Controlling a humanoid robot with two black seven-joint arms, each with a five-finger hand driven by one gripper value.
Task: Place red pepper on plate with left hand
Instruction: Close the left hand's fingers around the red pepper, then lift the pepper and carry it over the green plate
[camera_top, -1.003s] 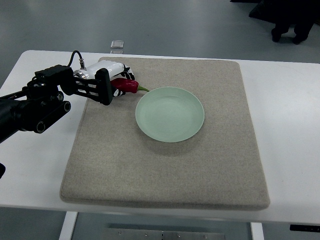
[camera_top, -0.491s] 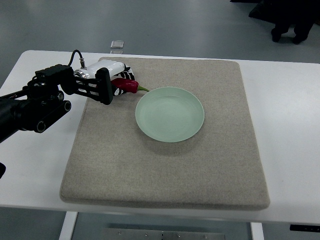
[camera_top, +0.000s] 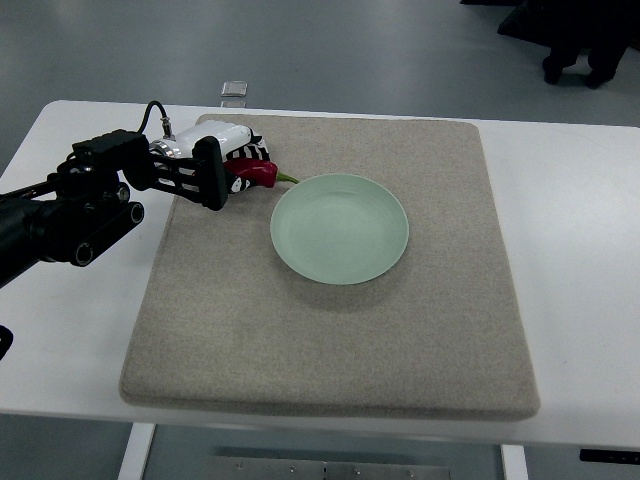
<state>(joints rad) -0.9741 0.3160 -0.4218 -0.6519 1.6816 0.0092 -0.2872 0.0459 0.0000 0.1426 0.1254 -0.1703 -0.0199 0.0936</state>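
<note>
A red pepper (camera_top: 256, 172) with a green stem lies at the mat's far left, just left of the pale green plate (camera_top: 340, 228). My left hand (camera_top: 240, 164) comes in from the left edge and its fingers are curled around the pepper's left end. The stem points toward the plate's rim. The plate holds nothing. My right arm does not show.
A beige mat (camera_top: 330, 330) covers most of the white table (camera_top: 570, 250). A small clear item (camera_top: 234, 90) sits at the table's far edge. Dark shapes (camera_top: 570, 40) stand on the floor at the top right.
The left hand has closed a little further over the pepper and nudged slightly up and right; the pepper is more covered than before.
</note>
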